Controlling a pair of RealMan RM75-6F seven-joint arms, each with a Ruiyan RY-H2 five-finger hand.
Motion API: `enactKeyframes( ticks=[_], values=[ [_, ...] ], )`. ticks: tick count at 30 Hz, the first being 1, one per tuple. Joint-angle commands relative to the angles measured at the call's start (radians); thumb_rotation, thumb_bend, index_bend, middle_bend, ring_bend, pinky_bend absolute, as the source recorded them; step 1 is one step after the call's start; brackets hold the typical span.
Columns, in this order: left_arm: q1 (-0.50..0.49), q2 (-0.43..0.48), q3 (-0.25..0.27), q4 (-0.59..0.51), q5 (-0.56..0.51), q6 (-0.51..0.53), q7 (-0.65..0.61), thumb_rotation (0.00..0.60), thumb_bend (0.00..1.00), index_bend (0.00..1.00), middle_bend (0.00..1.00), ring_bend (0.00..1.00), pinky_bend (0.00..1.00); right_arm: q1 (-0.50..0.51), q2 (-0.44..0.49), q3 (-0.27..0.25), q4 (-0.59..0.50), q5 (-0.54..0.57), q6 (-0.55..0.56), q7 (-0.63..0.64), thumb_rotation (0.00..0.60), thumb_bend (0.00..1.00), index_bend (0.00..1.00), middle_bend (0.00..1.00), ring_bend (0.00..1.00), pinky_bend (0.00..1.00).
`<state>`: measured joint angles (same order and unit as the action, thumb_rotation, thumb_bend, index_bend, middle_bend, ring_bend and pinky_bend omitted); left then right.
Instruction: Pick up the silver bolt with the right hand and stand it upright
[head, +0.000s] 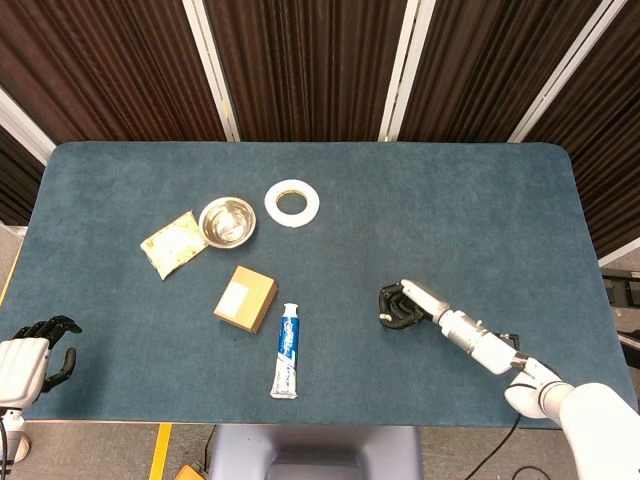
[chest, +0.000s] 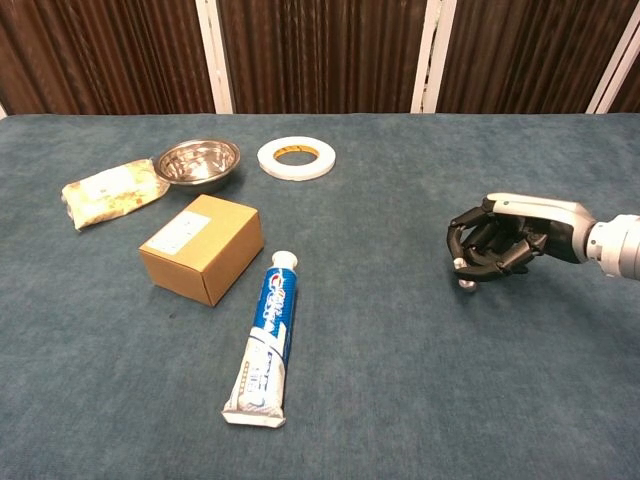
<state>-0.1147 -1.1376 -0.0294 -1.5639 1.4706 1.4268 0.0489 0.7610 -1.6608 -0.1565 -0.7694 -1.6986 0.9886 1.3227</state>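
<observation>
My right hand (chest: 497, 246) (head: 402, 305) hovers low over the blue table at centre right, its dark fingers curled around the silver bolt (chest: 465, 281). The bolt's upper tip and lower end show, the lower end poking down below the fingertips and touching or nearly touching the cloth. In the head view the bolt's tip shows at the fingertips. My left hand (head: 38, 352) hovers at the table's near left corner with its fingers apart and nothing in them; the chest view does not show it.
A toothpaste tube (chest: 265, 340) lies left of the right hand, with a cardboard box (chest: 201, 247) beyond it. A steel bowl (chest: 198, 161), a snack packet (chest: 110, 190) and a white tape roll (chest: 296, 157) sit further back on the left.
</observation>
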Motion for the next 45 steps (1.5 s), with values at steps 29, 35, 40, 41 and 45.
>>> enactKeyframes(
  ticks=[29, 35, 40, 41, 45],
  values=[
    [-0.001, 0.000, 0.000, -0.002, -0.002, -0.002, 0.003, 0.600, 0.53, 0.39, 0.30, 0.32, 0.37, 0.001, 0.043, -0.001, -0.044, 0.014, -0.011, -0.081, 0.600, 0.40, 0.64, 0.91, 1.00, 0.96],
    [-0.002, -0.001, 0.000, -0.001, -0.003, -0.005, 0.004, 0.600, 0.53, 0.39, 0.30, 0.33, 0.37, 0.002, 0.051, 0.008, -0.056, 0.023, -0.013, -0.095, 0.600, 0.40, 0.61, 0.91, 1.00, 0.96],
    [-0.002, -0.002, 0.000, 0.000, -0.004, -0.005, 0.004, 0.600, 0.53, 0.39, 0.30, 0.33, 0.37, -0.003, 0.055, 0.020, -0.062, 0.032, -0.002, -0.117, 0.600, 0.34, 0.56, 0.91, 1.00, 0.96],
    [-0.002, -0.001, 0.000, 0.000, -0.004, -0.005, 0.003, 0.600, 0.53, 0.39, 0.30, 0.33, 0.37, -0.006, 0.056, 0.024, -0.063, 0.035, 0.004, -0.128, 0.600, 0.31, 0.53, 0.91, 0.99, 0.96],
    [-0.001, 0.000, -0.001, 0.001, -0.001, 0.000, -0.002, 0.600, 0.53, 0.39, 0.30, 0.33, 0.37, -0.024, 0.081, 0.044, -0.087, 0.042, 0.051, -0.233, 0.600, 0.23, 0.38, 0.90, 0.97, 0.94]
  ],
)
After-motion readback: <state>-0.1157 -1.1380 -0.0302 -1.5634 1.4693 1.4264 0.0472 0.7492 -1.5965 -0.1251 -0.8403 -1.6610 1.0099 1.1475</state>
